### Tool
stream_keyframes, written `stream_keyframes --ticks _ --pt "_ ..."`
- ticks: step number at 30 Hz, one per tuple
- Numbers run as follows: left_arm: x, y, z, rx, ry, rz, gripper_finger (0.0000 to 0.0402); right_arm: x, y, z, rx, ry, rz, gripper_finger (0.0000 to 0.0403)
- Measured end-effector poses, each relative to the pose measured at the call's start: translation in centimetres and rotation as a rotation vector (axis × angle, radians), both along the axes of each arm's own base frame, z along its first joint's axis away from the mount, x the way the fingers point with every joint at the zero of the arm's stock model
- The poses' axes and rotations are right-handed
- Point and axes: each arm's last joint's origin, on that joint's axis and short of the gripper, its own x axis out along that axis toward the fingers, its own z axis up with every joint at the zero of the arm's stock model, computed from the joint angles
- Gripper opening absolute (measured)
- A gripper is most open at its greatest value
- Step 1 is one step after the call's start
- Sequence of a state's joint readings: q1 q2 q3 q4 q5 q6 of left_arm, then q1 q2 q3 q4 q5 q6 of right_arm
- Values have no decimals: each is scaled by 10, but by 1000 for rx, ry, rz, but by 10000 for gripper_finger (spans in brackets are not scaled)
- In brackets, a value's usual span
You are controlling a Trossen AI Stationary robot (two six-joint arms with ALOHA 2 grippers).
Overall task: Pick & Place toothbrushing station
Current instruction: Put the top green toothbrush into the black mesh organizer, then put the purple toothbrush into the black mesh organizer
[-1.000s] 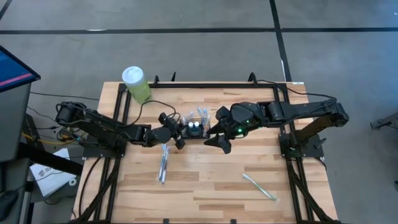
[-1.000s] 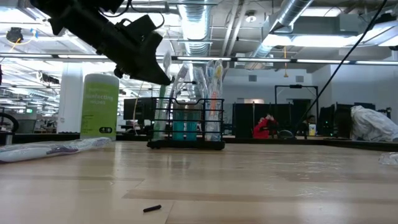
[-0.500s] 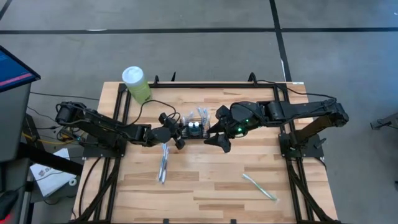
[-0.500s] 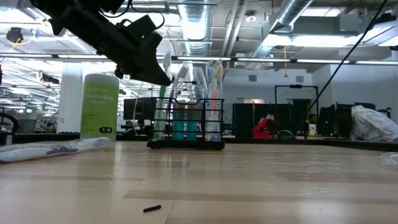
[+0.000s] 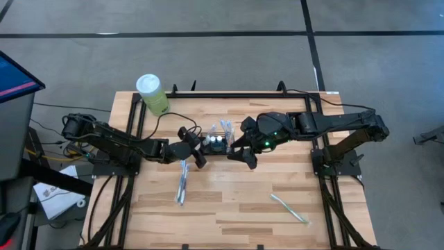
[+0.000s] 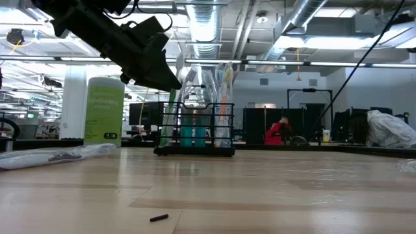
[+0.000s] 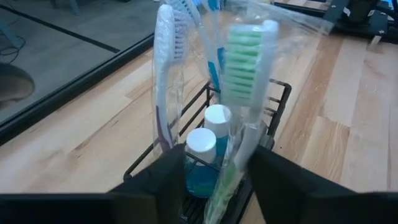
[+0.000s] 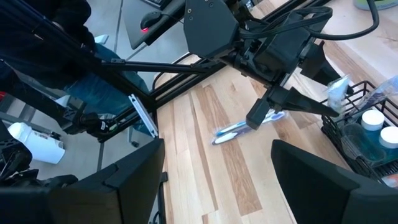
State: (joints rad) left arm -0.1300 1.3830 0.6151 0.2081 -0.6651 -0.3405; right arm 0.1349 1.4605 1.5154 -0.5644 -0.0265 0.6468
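While my left claw [image 5: 198,147] stood released around a wrapped green toothbrush [image 7: 244,93] in the caddy [image 5: 218,144], the right claw [image 5: 243,151] waited released beside it.

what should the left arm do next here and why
Probably back the left gripper straight up and away from the caddy. Its jaws stand apart around the wrapped green toothbrush, which stands in the caddy with others, so that brush looks delivered. A wrapped brush lies on the table nearby, a likely next pick. The right gripper waits open beside the caddy.
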Motion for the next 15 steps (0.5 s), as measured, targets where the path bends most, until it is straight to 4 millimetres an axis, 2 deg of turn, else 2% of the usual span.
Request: stream_keyframes --ticks 7,15 --pt "-1 -7 1 -1 -3 -26 233 0 0 0 -1 3 0 286" --pt "-2 -13 0 -27 -7 -35 280 0 0 0 -1 4 0 286"
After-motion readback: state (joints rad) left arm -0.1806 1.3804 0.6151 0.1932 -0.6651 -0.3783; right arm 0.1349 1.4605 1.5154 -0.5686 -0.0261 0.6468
